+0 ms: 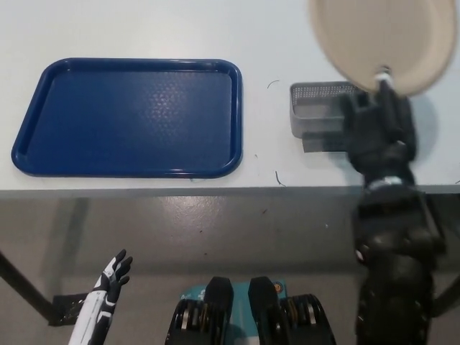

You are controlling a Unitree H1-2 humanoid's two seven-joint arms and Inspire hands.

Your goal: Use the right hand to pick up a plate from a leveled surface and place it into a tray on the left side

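- Looking down in the head view, we see the black right robot hand (377, 115) gripping the round beige paper plate (381, 36) by its near rim, lifted above the grey mesh basket (320, 108).
- We judge the carry is in hand; next, swing left over the blue rectangular plastic tray (129, 118) on the white desk (144, 29) and lower the plate.
- The white left robot hand (108, 284) rests low, fingers apart.

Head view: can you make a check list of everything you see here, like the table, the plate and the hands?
Surface: pale table, level.
Job's things: beige plate lifted at top right; blue tray on the left, bare.
Clutter: grey mesh basket on a dark base right of the tray.
Hands: right hand shut on the plate's edge; left hand open, low beside the table.
Cables: nothing seen.
Surroundings: grey floor, table leg.
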